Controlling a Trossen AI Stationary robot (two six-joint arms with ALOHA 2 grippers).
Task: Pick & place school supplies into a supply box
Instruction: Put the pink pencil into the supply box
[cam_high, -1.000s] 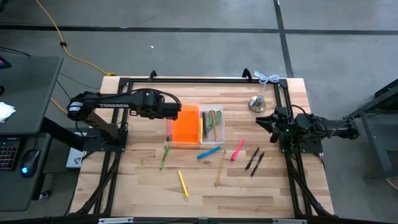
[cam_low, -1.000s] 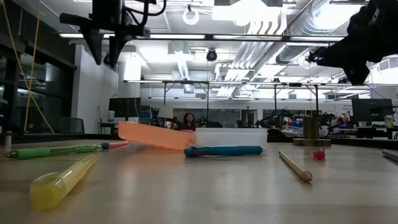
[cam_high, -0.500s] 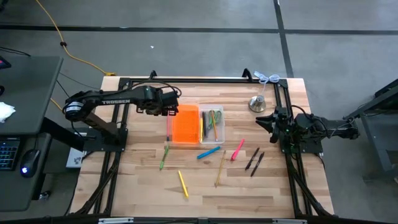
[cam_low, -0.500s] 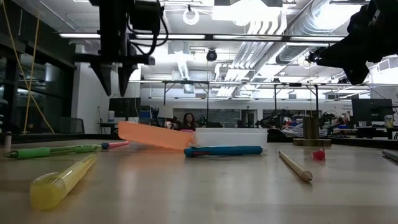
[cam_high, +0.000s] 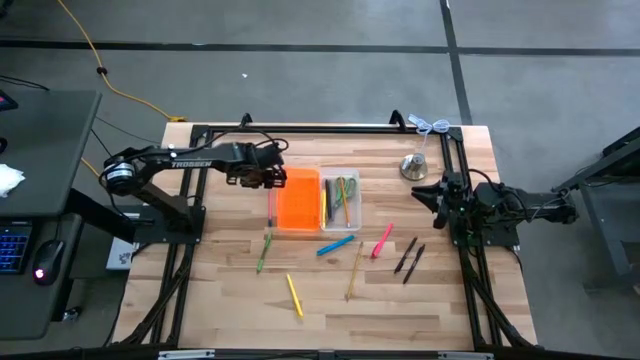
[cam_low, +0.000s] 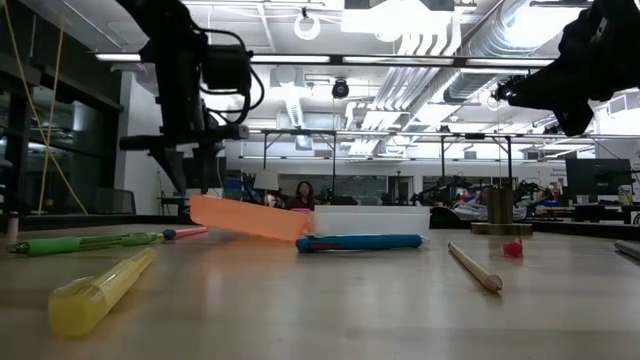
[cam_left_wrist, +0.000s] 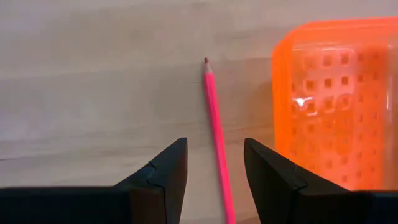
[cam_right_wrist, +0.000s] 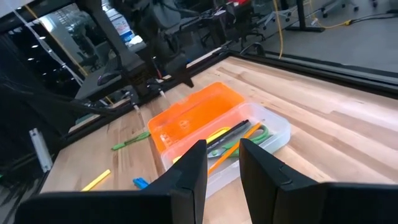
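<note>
Left wrist view | left gripper (cam_left_wrist: 214, 171) released, straddling pink pencil (cam_left_wrist: 216, 134) | orange lid (cam_left_wrist: 339, 99) beside

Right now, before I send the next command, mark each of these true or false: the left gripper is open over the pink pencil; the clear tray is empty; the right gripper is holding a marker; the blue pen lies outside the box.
1. The left gripper is open over the pink pencil. True: its fingers stand apart on either side of the pencil, which lies beside the orange half of the supply box.
2. The clear tray is empty. False: several supplies already lie in it.
3. The right gripper is holding a marker. False: nothing is between its fingers.
4. The blue pen lies outside the box. True: it lies on the table.
</note>
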